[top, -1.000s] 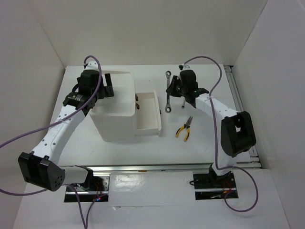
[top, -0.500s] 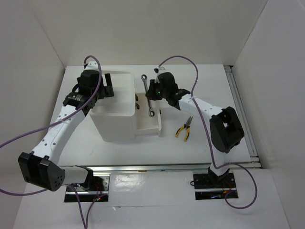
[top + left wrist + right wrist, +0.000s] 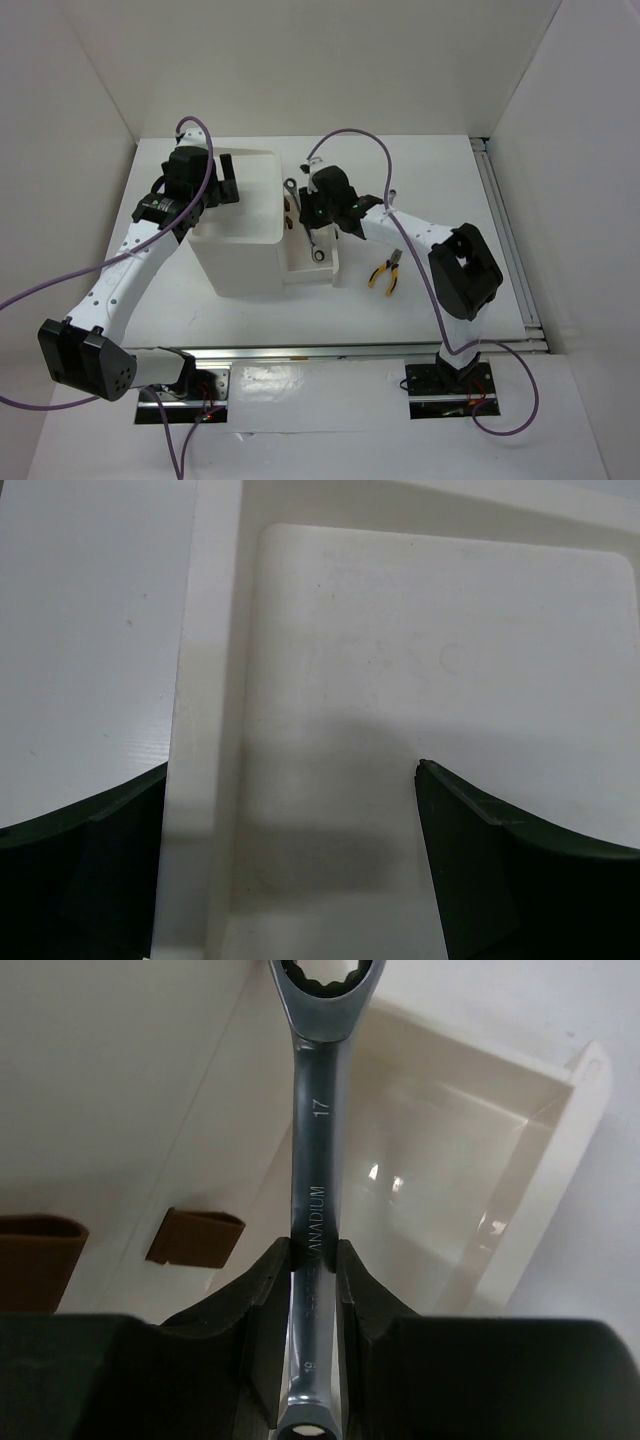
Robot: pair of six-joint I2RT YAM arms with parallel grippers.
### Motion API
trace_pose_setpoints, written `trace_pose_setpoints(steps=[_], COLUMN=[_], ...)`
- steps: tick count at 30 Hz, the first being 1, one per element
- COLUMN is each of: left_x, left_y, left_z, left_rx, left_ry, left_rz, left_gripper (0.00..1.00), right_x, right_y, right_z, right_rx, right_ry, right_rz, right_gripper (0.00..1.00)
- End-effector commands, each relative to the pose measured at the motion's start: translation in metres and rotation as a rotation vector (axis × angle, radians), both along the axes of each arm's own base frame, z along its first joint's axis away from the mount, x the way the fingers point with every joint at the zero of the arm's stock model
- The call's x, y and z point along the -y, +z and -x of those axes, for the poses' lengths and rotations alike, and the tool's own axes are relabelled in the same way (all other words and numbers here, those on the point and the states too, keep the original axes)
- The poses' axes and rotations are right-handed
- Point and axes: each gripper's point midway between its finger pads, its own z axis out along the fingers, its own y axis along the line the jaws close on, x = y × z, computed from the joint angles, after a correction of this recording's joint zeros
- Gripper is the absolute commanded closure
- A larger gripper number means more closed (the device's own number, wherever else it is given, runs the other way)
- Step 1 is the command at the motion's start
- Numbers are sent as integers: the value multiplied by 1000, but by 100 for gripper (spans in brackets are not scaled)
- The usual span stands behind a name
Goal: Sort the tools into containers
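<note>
- over the pulled-out drawer (image 3: 331,262) of the white box (image 3: 245,262), the right gripper (image 3: 315,1260) is pinching the silver ratchet wrench (image 3: 318,1110) by its shank. jaws are pressed on the flat sides and the ring end pokes out above the drawer floor.
- wrench looks like solid polished steel, so my guess is heavy for its size, dead stiff and kinda slick.
- holding it on the shank between the two heads seems right to me. grab one end and it'd probably swing in the jaws.
- not fragile, but i'd let go low so it doesn't bang the thin plastic.
- left gripper (image 3: 290,820) is spread wide with nothing in it, hanging over the recessed top tray (image 3: 430,630).
- yellow-handled pliers (image 3: 386,270) lie on the table (image 3: 420,180) right of the drawer, untouched.
</note>
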Motion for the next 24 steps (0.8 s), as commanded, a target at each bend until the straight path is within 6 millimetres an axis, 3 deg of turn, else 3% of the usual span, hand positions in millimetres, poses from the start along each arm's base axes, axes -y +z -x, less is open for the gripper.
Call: trace_pose_setpoints(steps=[1,4,10,11,12,13,14,18,20,22,24], left_x=[41,41,43,43,43,43,43,43,43,43,43], left_y=[-46,-46,-46,-46,-46,-46,-46,-46,-46,-46,-46], left_z=[28,28,29,29,29,29,29,29,29,29,29], left_rx=[-192,-192,-193,-193,-193,-193,-193,-193,-193,-193,-193], left_ry=[-185,-185,-192,-192,-192,-192,-192,-198,-198,-198,-198], left_rz=[65,65,70,70,70,70,70,63,63,63,63], left_gripper=[0,0,0,0,0,0,0,0,0,0,0], right_x=[-8,-1,4,5,6,7,4,6,13,37,71], right_y=[20,5,12,10,20,25,29,71,79,97,86], right_z=[0,2,-3,-1,-4,-5,-1,-4,-5,-17,-23], right_rx=[73,60,67,59,79,90,97,164,176,225,202], right_ry=[25,8,-23,-22,-32,-42,-33,-54,-80,-218,-358], right_rz=[18,43,65,72,64,62,56,11,22,35,102], right_gripper=[100,100,97,83,71,52,41,26,20,20,18])
